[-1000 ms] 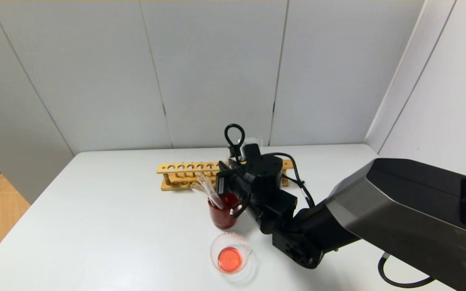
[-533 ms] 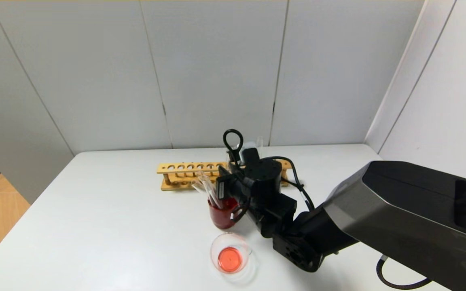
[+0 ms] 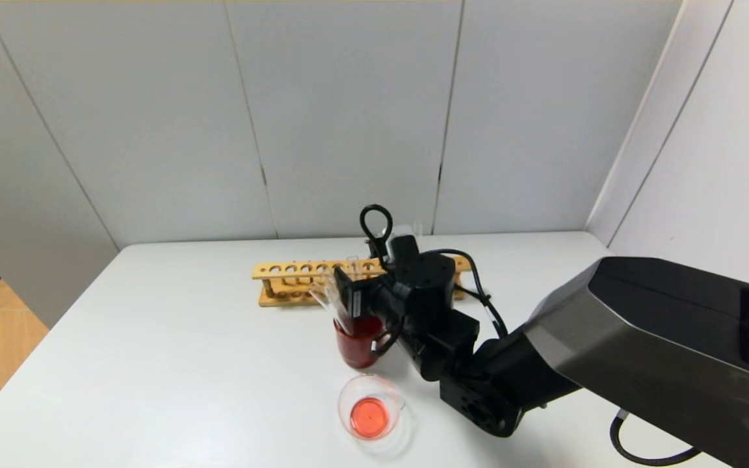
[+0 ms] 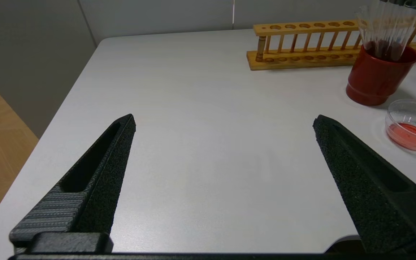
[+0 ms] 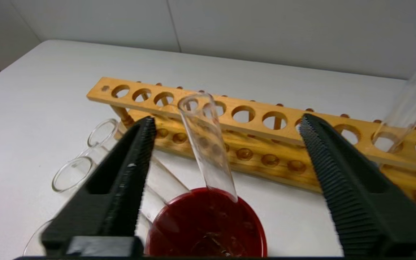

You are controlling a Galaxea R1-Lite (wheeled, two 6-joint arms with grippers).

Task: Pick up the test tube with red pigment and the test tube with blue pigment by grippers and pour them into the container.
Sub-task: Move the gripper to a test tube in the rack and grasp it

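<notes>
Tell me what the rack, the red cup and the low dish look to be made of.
Rack: apparently unpainted wood, matte yellow-tan, with drilled holes.
Red cup: opaque dark red with soft highlights; glazed ceramic or plastic, I cannot tell which.
Low dish: clear and see-through with a bright rim, glass or clear plastic.

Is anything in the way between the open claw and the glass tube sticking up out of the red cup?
No. The right gripper is open above the red cup, and a clear test tube leans up between its fingers, with nothing visible blocking it. Other tubes lean off to one side, and the wooden rack stands behind.
</notes>
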